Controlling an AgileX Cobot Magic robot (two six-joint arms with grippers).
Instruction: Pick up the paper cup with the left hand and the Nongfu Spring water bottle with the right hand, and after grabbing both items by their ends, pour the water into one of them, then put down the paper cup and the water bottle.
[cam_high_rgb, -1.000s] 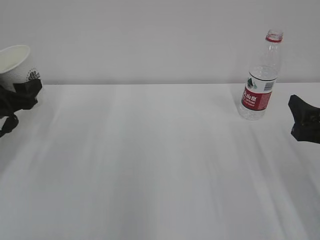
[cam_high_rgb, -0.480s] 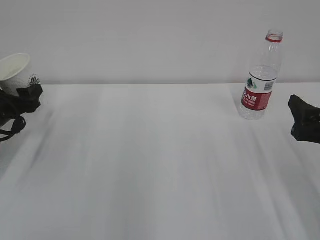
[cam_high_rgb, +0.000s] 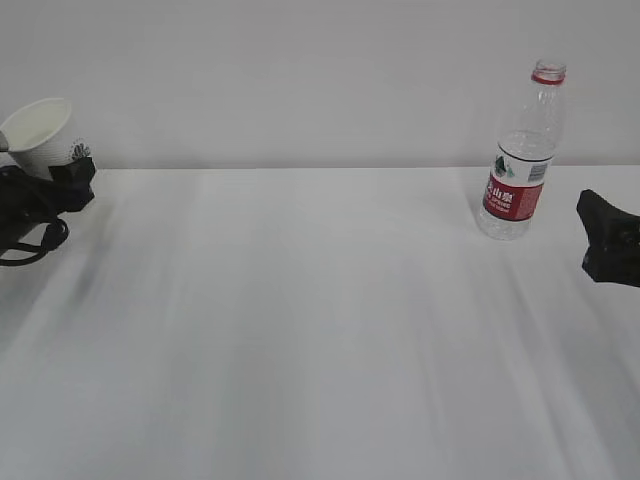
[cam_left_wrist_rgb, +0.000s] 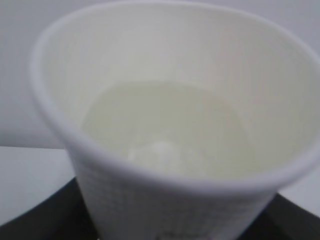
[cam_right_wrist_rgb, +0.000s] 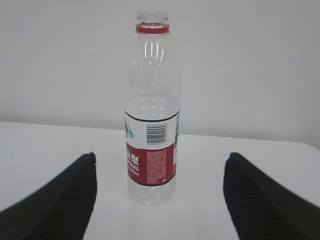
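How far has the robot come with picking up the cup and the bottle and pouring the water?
Done: the left hand holds the paper cup, lifted and tilted, with clear liquid visible inside it. In hand: the right hand sits open beside the Nongfu Spring water bottle, which stands upright on the table. Left: set the cup down and let go.

Bright, even light; left wrist view blurred.
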